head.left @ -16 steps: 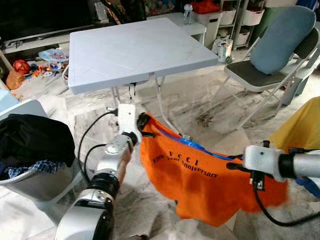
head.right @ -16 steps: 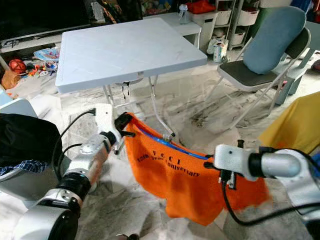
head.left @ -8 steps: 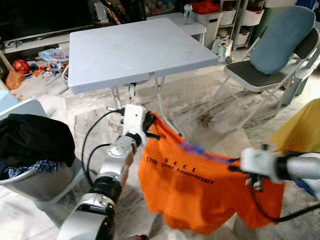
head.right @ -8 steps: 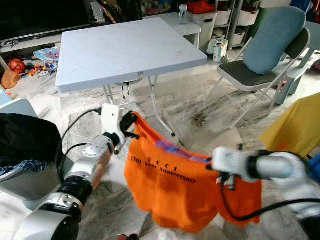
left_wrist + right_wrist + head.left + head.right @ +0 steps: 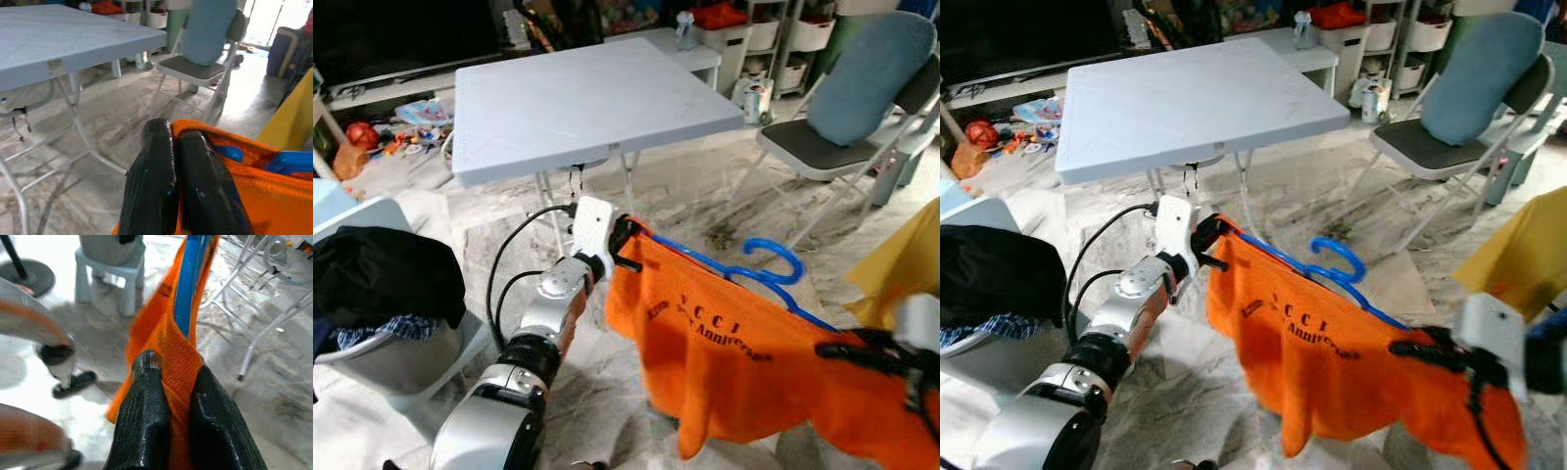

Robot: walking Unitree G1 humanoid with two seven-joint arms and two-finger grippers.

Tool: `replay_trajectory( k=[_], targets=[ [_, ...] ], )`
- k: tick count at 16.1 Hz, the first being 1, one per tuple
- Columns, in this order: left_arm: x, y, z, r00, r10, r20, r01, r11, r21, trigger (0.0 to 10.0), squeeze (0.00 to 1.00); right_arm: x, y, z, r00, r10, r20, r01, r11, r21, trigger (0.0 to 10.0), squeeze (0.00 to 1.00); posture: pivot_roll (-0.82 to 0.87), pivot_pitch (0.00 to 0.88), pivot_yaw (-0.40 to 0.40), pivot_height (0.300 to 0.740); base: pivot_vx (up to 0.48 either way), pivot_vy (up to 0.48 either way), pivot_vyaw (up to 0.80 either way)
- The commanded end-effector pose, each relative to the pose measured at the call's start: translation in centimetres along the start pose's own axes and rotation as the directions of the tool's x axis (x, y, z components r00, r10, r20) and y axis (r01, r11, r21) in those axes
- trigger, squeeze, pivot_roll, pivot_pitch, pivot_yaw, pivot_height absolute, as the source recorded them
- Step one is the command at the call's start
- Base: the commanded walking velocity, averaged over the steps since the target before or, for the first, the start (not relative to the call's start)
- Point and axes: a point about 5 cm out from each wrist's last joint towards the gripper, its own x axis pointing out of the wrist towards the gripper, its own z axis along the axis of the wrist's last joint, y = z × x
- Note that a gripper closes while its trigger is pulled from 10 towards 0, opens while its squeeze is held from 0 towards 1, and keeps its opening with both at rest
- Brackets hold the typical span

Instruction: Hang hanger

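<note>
An orange shirt (image 5: pixel 734 362) with dark lettering hangs on a blue hanger (image 5: pixel 773 257), stretched between my two grippers above the marble floor. The hanger's hook stands up above the collar. My left gripper (image 5: pixel 625 235) is shut on the shirt's left shoulder, where the hanger's end sits. In the left wrist view its fingers (image 5: pixel 151 176) press together on orange cloth. My right gripper (image 5: pixel 847 351) is shut on the other shoulder, low at the right. The right wrist view shows its fingers (image 5: pixel 146 401) pinching the orange fabric below the blue hanger bar (image 5: pixel 188 284).
A white folding table (image 5: pixel 587 98) stands just beyond the shirt. A folding chair with a blue cushion (image 5: pixel 862 88) is at the back right. A basket of dark clothes (image 5: pixel 382 284) sits at the left. A yellow garment (image 5: pixel 906 264) hangs at the right edge.
The shirt has been pulled to the right and spread wider. The blue hook now stands clear above the collar. My right gripper has moved right; the left has shifted slightly right.
</note>
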Motion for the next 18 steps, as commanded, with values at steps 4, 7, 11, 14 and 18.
replay_trajectory(
  k=[4, 7, 11, 14, 18],
  targets=[
    [-2.2, 6.2, -0.2, 0.964, 0.264, -0.036, -0.266, 0.963, -0.043, 0.0, 0.0, -3.2, -1.0, 2.4, 0.992, -0.016, 0.128, 0.011, 0.999, 0.043, 10.0, 0.0, -0.2, 0.0, 0.116, 0.74, 0.0, 0.0, 0.0],
    [-2.5, 6.6, -0.8, 0.957, 0.28, -0.071, -0.285, 0.956, -0.073, 0.0, 0.0, -3.9, -1.9, 4.2, 0.971, -0.062, 0.232, 0.047, 0.997, 0.067, 10.0, 0.0, -0.2, 0.0, 0.114, 0.74, 0.0, 0.0, 0.0],
    [-2.2, 5.7, -0.9, 0.965, 0.259, -0.052, -0.261, 0.965, -0.037, 0.0, 0.0, -1.2, -2.3, 4.9, 0.981, -0.04, 0.192, 0.041, 0.999, -0.002, 10.0, 0.0, -0.2, 0.0, 0.108, 0.74, 0.0, 0.0, 0.0],
    [-1.9, 5.2, -0.7, 0.971, 0.234, -0.039, -0.236, 0.97, -0.059, 0.0, 0.0, 0.4, -1.9, 3.3, 0.998, 0.035, -0.048, -0.044, 0.98, -0.194, 10.0, 0.0, -0.19, 0.0, 0.101, 0.74, 0.0, 0.0, 0.0],
    [-2.7, 6.7, -1.1, 0.959, 0.275, -0.074, -0.282, 0.95, -0.135, 0.0, 0.0, -2.0, -1.7, 3.4, 0.992, 0.123, -0.032, -0.125, 0.985, -0.116, 10.0, 0.0, -0.19, 0.0, 0.102, 0.74, 0.0, 0.0, 0.0]
  ],
)
